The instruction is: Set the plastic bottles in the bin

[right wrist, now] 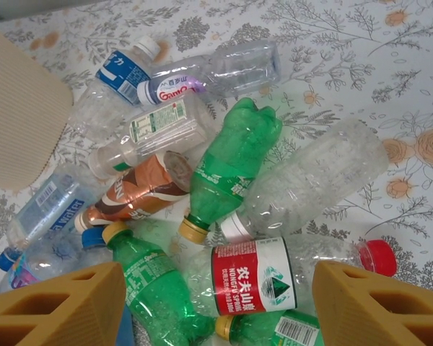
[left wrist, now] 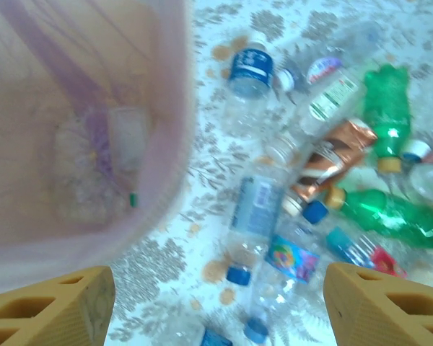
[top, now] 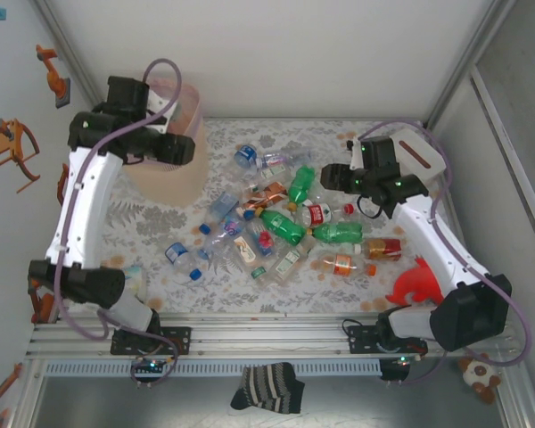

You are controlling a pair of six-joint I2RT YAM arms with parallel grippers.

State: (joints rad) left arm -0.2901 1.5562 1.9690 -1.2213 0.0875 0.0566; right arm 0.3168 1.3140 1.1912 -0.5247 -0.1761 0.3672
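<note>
The pale pink bin (top: 165,178) stands at the back left of the table. My left gripper (top: 189,150) hangs open just over its right rim. In the left wrist view the bin's wall (left wrist: 169,108) fills the left side, with one clear bottle (left wrist: 126,137) lying at its bottom, and nothing sits between my left gripper's (left wrist: 220,310) fingers. Several plastic bottles (top: 281,223), clear and green, lie heaped in the middle of the table. My right gripper (top: 332,178) hovers open above a clear bottle with a red label (right wrist: 260,277). My right gripper (right wrist: 220,306) touches none of them.
A white box with a slot (top: 419,152) stands at the back right behind the right arm. A red toy (top: 416,283) lies near the right arm's base. A tan ribbed surface (right wrist: 22,108) rises at the left of the right wrist view. A striped sock (top: 267,388) hangs below the front rail.
</note>
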